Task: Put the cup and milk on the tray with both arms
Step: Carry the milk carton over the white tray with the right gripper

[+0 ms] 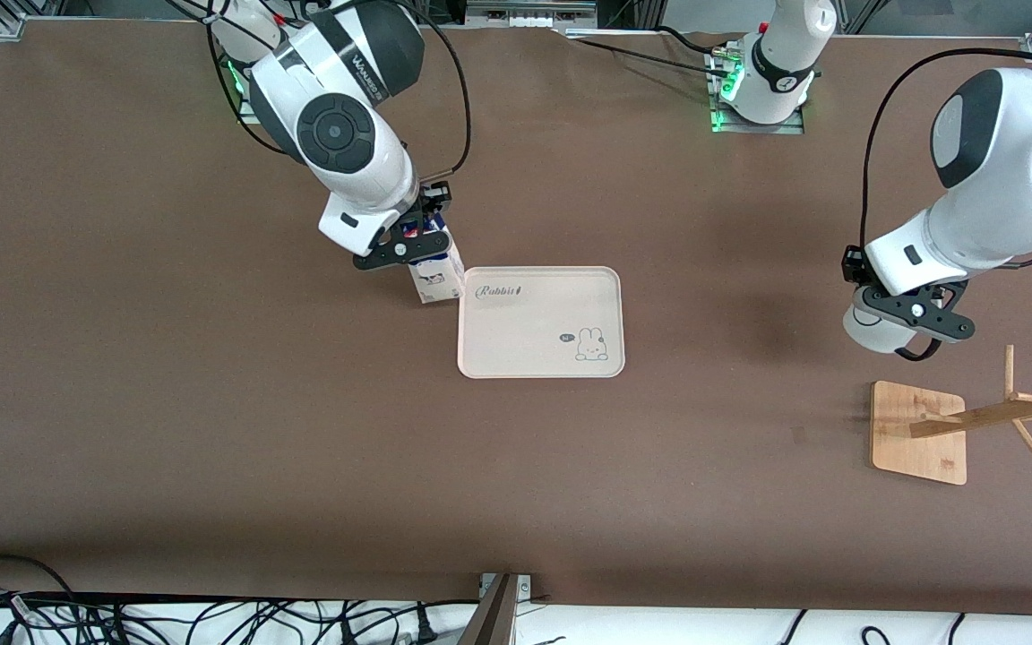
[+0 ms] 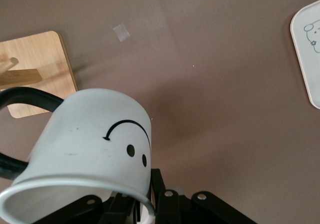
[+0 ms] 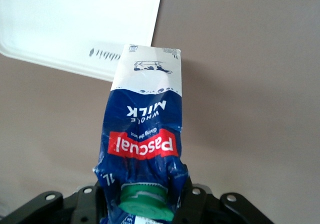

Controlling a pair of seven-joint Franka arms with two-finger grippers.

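The tray (image 1: 541,322) is bare across its whole surface. The milk carton (image 1: 437,273), clamped in the right end effector (image 1: 415,240), stands just beside the tray's corner toward the right arm's end. The brown table (image 1: 749,296) between the tray and the left end effector (image 1: 915,333), which grips the mug (image 2: 92,144), is unobstructed. The wooden rack (image 1: 955,425), base and pegs, stands nearer the front camera than that end effector.

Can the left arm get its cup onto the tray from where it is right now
Probably yes. The left gripper holds the cup over bare table near the wooden rack, and nothing stands between it and the tray. The milk is beside the tray's other end.
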